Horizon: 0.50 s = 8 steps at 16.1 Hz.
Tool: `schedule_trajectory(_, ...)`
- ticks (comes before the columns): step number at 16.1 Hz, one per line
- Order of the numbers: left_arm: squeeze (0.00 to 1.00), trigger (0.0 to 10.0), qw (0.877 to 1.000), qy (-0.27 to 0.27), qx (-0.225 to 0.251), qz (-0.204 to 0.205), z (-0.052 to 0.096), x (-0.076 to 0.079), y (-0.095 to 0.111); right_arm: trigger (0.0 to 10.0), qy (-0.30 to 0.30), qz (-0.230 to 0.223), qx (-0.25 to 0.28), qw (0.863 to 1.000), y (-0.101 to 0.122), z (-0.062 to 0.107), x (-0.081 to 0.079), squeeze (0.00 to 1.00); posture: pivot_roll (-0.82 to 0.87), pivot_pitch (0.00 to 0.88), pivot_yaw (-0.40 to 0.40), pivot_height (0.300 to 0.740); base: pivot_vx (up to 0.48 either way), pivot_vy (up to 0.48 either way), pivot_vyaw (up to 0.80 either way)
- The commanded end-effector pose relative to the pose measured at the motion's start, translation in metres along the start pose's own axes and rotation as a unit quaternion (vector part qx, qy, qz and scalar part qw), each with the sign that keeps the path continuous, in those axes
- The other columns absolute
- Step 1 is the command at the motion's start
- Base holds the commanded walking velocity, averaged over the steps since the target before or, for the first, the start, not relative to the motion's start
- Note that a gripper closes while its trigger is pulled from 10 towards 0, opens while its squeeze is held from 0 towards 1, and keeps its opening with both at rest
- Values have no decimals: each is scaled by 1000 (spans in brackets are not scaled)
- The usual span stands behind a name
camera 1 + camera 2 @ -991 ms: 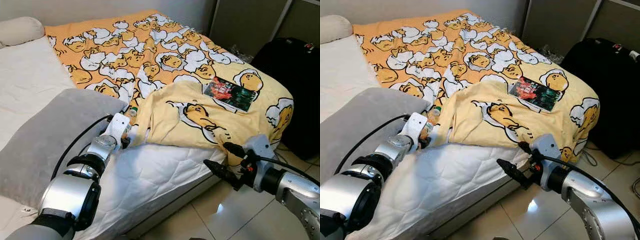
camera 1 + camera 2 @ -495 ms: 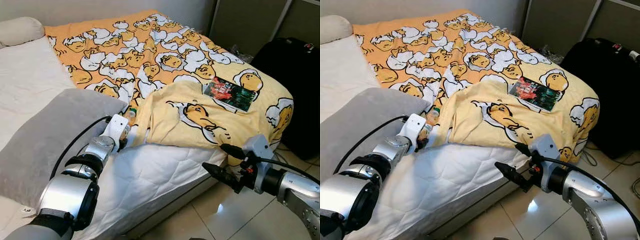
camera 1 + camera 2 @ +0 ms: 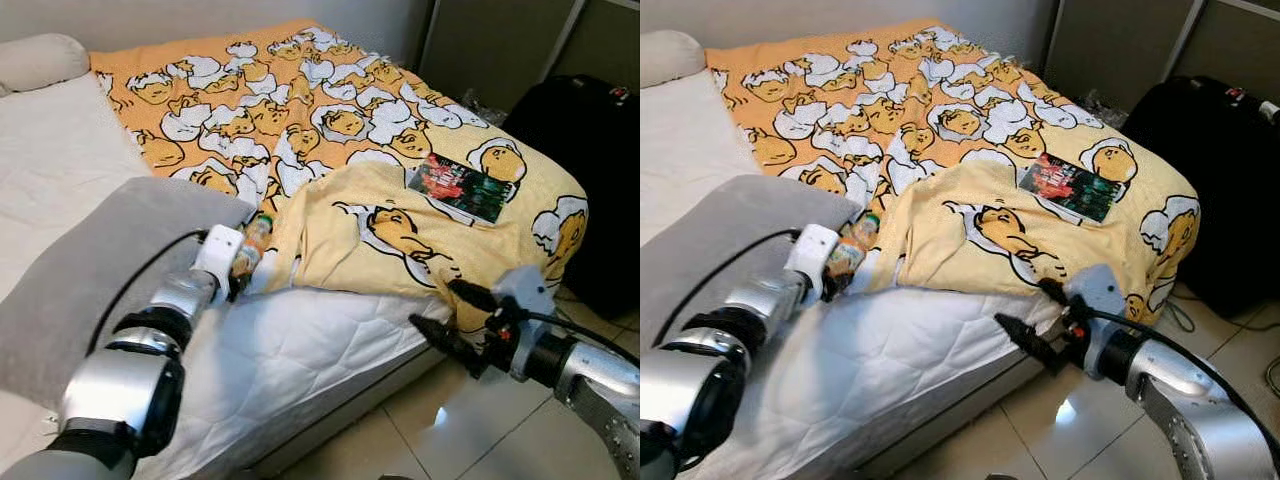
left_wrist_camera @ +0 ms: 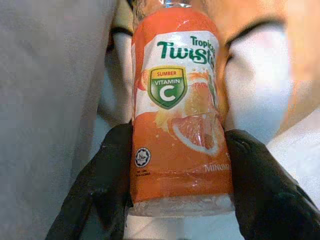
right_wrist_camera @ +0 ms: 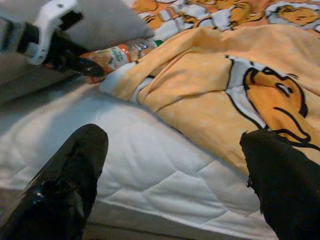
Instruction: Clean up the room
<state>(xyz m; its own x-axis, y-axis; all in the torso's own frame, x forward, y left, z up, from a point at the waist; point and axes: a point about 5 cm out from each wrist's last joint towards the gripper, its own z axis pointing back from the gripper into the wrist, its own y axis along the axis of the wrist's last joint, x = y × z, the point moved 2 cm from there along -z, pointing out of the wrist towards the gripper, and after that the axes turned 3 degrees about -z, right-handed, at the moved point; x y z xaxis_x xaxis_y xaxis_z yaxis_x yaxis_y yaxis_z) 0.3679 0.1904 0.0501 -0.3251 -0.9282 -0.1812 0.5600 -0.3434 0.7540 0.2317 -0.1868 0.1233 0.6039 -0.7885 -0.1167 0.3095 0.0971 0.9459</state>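
Observation:
An orange juice bottle (image 3: 250,243) with a Tropicana Twister label lies on the white mattress (image 3: 300,350), between the grey pillow (image 3: 90,290) and the folded edge of the yellow cartoon blanket (image 3: 380,230). My left gripper (image 3: 238,272) is shut on the bottle's lower end; in the left wrist view its black fingers (image 4: 107,185) press both sides of the bottle (image 4: 177,115). My right gripper (image 3: 435,305) hangs open beside the bed's near corner, above the tiled floor, holding nothing. In the right wrist view, the bottle (image 5: 112,56) shows beyond the right gripper's fingers (image 5: 70,180).
A dark book (image 3: 460,187) lies on the blanket near the bed's right corner. A black suitcase (image 3: 590,150) stands on the floor to the right of the bed. A white pillow (image 3: 35,60) sits at the far left.
My left gripper has turned slightly, so more of the bottle shows clear of the blanket fold. The right arm has barely moved.

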Motion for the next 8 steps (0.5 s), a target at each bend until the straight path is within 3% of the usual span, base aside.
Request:
schedule_trajectory(1, 0, 0, 998, -18, 52, 13, 3, -2, 24, 10000, -25, -4, 14, 1000, 1, 1, 7, 0, -180, 0, 43, 740, 0, 0, 0)
schedule_trajectory(4, 0, 0, 991, -38, 120, 33, 6, 2, 41, 10000, -58, -14, 44, 997, 1, -9, 7, 0, -152, 0, 39, 740, 0, 0, 0)
schedule_trajectory(6, 0, 0, 976, -45, 199, 80, 13, 2, 61, 10000, -99, -24, 68, 992, 2, -19, 5, 0, -149, 0, 49, 740, 0, 0, 0)
schedule_trajectory(7, 0, 0, 972, -47, 211, 88, 14, 2, 64, 10000, -105, -26, 72, 992, 2, -20, 4, 0, -149, 0, 53, 740, 0, 0, 0)
schedule_trajectory(8, 0, 0, 947, -46, 297, 117, 37, 2, 79, 10000, -133, -71, 113, 982, 7, -24, 0, 0, -149, 0, 63, 740, 0, 0, 0)
